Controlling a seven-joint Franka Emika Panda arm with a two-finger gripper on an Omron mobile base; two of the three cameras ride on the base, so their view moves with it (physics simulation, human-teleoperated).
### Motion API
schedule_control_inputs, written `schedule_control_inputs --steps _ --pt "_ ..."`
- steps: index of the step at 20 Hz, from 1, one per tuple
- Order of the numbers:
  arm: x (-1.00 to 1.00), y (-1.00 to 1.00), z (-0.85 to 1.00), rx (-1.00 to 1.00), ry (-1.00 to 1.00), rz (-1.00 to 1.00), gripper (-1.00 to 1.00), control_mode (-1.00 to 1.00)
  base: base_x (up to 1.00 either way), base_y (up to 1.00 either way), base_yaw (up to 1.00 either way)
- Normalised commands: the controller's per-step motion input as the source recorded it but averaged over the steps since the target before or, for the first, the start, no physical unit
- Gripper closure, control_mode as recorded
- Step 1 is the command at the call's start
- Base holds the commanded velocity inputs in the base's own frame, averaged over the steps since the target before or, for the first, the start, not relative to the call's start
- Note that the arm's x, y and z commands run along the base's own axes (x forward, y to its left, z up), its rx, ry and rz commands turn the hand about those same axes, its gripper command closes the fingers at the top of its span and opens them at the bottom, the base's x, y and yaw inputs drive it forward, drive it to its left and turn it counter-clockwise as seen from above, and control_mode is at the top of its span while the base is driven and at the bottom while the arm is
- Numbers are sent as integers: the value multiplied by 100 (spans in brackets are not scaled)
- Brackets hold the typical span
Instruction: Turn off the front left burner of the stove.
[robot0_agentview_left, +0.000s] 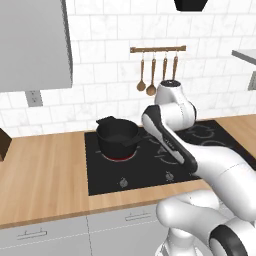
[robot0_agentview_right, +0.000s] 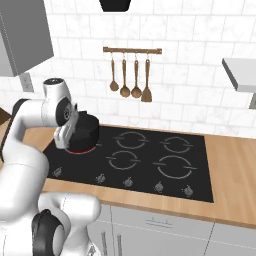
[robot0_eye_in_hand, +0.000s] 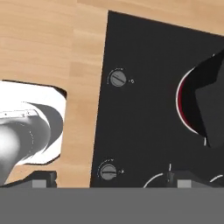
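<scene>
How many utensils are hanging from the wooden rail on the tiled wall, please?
4. From left to right in the right base view: a small spoon, two larger spoons, and a spatula, all hanging side by side beneath the rail.

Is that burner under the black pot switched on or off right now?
On. The front left burner glows red around the base of the black pot on the stove; the other rings are plain grey.

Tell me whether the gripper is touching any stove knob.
Apart. In the hand view the gripper hangs open above the stove; one fingertip is over the counter, and both knobs lie untouched, only the lower one between the tips.
</scene>
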Motion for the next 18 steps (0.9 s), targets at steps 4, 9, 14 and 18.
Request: schedule_control_inputs --steps 4,9,14,18 --pt "0 8 -4 -9 0 31 -100 -100 0 0 0" --pt "0 8 0 -4 0 33 -100 -100 0 0 0" --pt "-4 19 -2 -2 0 34 -100 -100 0 0 0" --pt "-28 22 -11 0 0 32 -100 -100 0 0 0"
